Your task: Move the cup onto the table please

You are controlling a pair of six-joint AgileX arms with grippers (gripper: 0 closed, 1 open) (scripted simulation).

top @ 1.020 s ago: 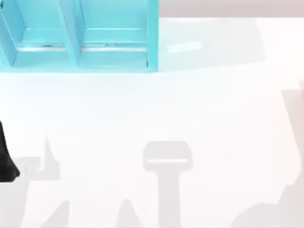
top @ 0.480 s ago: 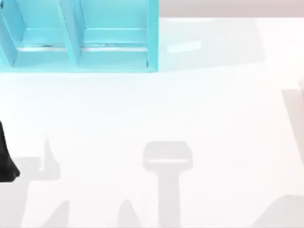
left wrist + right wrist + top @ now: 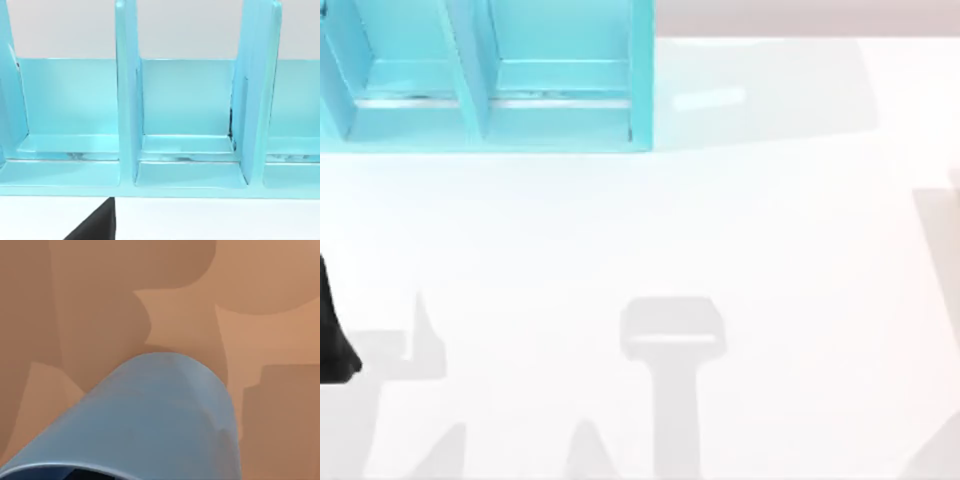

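The cup (image 3: 155,415), a plain blue-grey cylinder, lies very close to the right wrist camera, with a brown ground behind it rather than the table. A dark patch shows inside its rim at the picture's edge. The white table (image 3: 740,230) spreads across the top view. A black part of my left gripper (image 3: 332,335) juts in at the table's left edge. The same gripper appears as a black wedge (image 3: 95,227) in the left wrist view, facing the shelf.
A light blue shelf unit (image 3: 480,110) with upright dividers stands at the table's back left. Its compartments (image 3: 187,150) in front of the left wrist camera hold nothing. Grey shadows of the arms fall across the table's front.
The grey shadow at the table's front right corner has shrunk away toward the right edge. The left arm and the shelf have not moved.
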